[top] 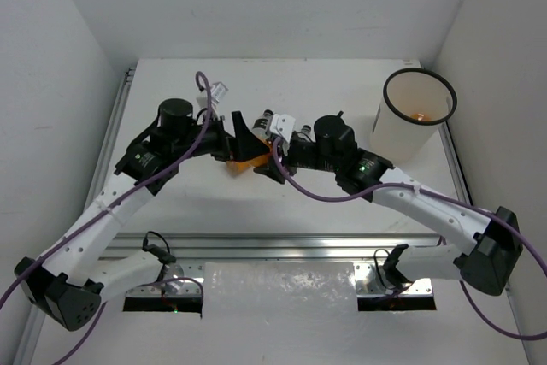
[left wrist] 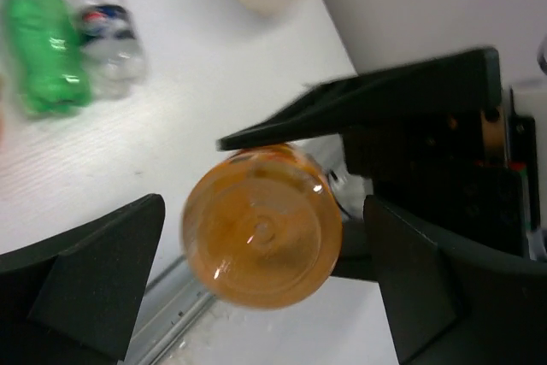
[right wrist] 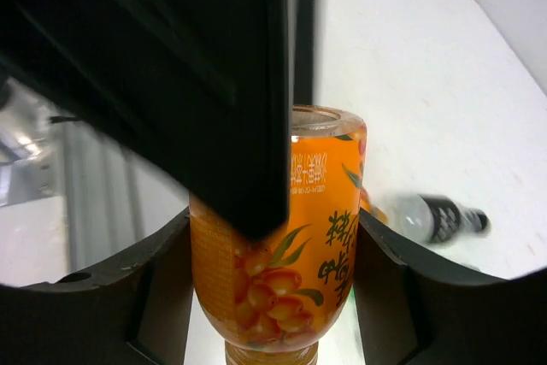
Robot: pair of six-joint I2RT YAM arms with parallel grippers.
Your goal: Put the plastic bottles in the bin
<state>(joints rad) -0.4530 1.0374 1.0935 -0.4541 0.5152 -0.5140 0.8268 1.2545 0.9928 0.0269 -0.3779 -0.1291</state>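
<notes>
An orange-filled plastic bottle (top: pixel 246 162) hangs above the table's middle between both grippers. My right gripper (right wrist: pixel 272 220) is shut on this orange bottle (right wrist: pixel 325 245), both fingers pressed to its sides. My left gripper (left wrist: pixel 263 203) stands open around the orange bottle's base (left wrist: pixel 261 237), its fingers clear of it. In the top view my left gripper (top: pixel 243 136) and my right gripper (top: pixel 272 166) meet tip to tip. The bin (top: pixel 402 138), white with a black rim, stands at the back right with something orange inside. A green bottle (left wrist: pixel 43 40) and a clear bottle (left wrist: pixel 107 27) lie on the table.
Clear bottles (top: pixel 278 121) lie just behind the two grippers. A clear, dark-labelled bottle (right wrist: pixel 436 218) lies beyond the held one. A metal rail (top: pixel 282 245) runs along the near edge. White walls close in both sides.
</notes>
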